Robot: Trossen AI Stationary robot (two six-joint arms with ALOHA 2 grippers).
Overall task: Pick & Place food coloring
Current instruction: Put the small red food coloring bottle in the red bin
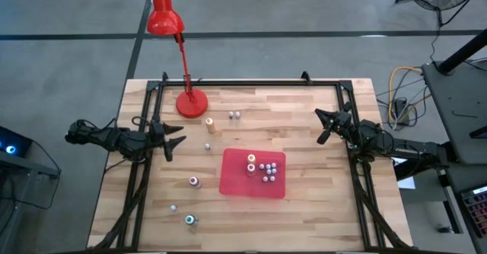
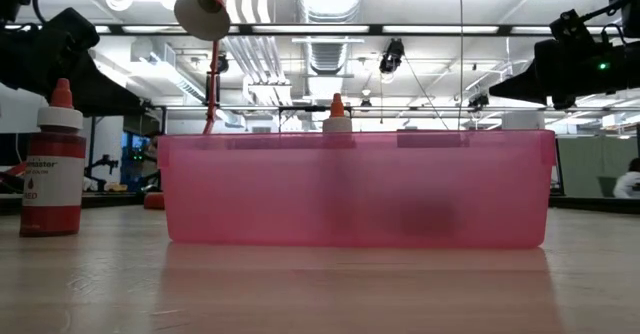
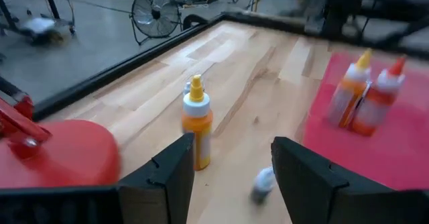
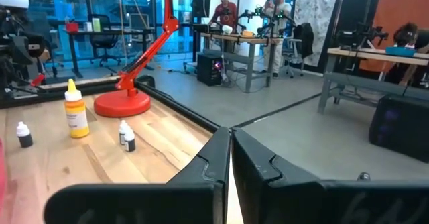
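The food coloring bottles are split between the table and a red tray [image 1: 230,184]. Several stand inside the tray [image 3: 320,140], among them two taller orange-tipped ones [image 3: 365,96]. On the wood stand a yellow-orange bottle [image 1: 210,125] [image 3: 197,125], two tiny ones [image 1: 235,115] [image 4: 125,135], another tiny one [image 1: 207,145] [image 3: 263,182], a pink-topped one [image 1: 194,182], a small one [image 1: 173,207] and a green-topped one [image 1: 190,220]. My left gripper [image 1: 176,147] [image 3: 231,177] hovers open at the table's left edge. My right gripper [image 1: 323,126] [image 4: 230,143] hovers shut at the right edge.
A red desk lamp has its round base [image 1: 191,103] on the far left of the table, its head [image 1: 163,12] leaning past the far edge. A black frame [image 1: 251,84] runs round the table. The low view shows the tray's pink wall [image 2: 355,189] and a red bottle [image 2: 52,164].
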